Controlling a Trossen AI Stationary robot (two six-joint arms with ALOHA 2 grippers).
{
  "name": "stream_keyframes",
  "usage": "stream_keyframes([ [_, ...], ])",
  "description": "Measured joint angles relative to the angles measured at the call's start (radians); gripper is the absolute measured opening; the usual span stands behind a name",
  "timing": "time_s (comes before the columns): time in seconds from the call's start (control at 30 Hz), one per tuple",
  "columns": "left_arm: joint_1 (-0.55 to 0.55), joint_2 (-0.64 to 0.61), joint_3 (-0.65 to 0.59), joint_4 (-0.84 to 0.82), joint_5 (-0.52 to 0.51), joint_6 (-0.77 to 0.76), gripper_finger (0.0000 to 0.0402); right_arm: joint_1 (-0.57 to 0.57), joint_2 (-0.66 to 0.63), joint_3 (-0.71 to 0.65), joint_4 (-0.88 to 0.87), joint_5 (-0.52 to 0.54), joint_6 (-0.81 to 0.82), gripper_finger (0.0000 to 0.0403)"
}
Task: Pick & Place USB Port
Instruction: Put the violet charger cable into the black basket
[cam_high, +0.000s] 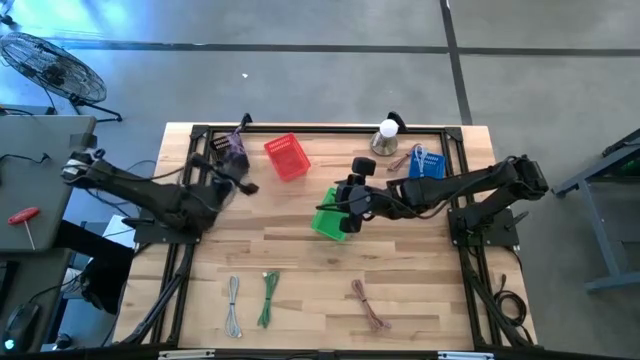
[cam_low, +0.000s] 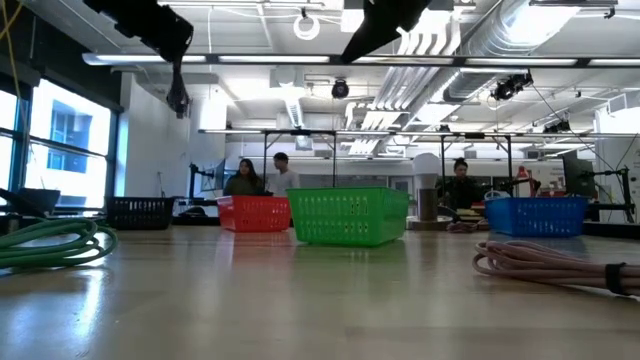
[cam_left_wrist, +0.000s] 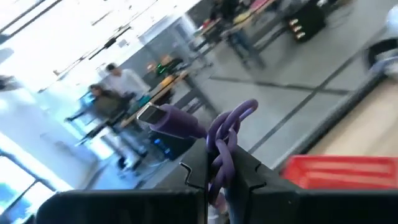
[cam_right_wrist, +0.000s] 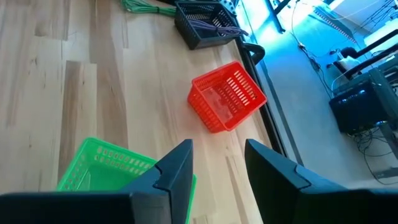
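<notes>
My left gripper (cam_high: 238, 152) is at the table's far left, over a black basket (cam_high: 222, 160), and is shut on a coiled purple USB cable (cam_left_wrist: 221, 140). The cable's silver plug (cam_left_wrist: 151, 114) sticks out past the fingers. My right gripper (cam_right_wrist: 214, 165) is open and touches nothing. It hovers above the green basket (cam_right_wrist: 102, 167), which stands on its base near the table's middle (cam_high: 328, 218). The red basket (cam_high: 287, 157) stands upright between the black basket and the green one. My left gripper pinches the purple cable's bundled loops (cam_left_wrist: 219, 163) between its two fingers. The loops rise out beyond the fingertips and the plug end (cam_left_wrist: 168, 119) juts free to one side. The cable is lifted clear of the table.
A blue basket (cam_high: 426, 163) and a small lamp-like stand (cam_high: 387, 136) sit at the far right. A grey cable (cam_high: 233, 305), a green cable (cam_high: 268, 298) and a pinkish cable (cam_high: 369, 304) lie along the near edge. People stand in the room behind the table (cam_low: 258, 178).
</notes>
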Motion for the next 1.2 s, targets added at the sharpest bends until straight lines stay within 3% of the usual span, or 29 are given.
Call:
stream_keyframes([
  [0.17,0.132,-0.083,0.000,-0.036,0.000,0.114,0.0015,0.000,0.000,0.000,-0.008,0.000,0.001,0.0138],
  [0.3,0.256,-0.161,0.000,-0.129,0.000,0.061,0.0021,0.000,0.000,0.000,-0.011,0.000,0.003,0.0138],
  [0.47,0.369,-0.228,-0.033,-0.340,0.012,-0.234,0.0013,-0.001,0.000,0.000,-0.015,0.000,0.004,0.0138],
  [0.87,0.389,-0.180,-0.184,-0.812,0.356,-1.157,0.0013,-0.001,0.000,0.000,-0.019,-0.006,0.004,0.0138],
  [1.0,0.389,-0.142,-0.192,-0.877,0.456,-1.312,0.0013,-0.001,0.000,0.000,-0.027,-0.006,0.023,0.0138],
  [1.2,0.389,-0.086,-0.192,-0.886,0.557,-1.381,0.0013,0.000,0.000,0.000,-0.037,-0.010,0.048,0.0138],
])
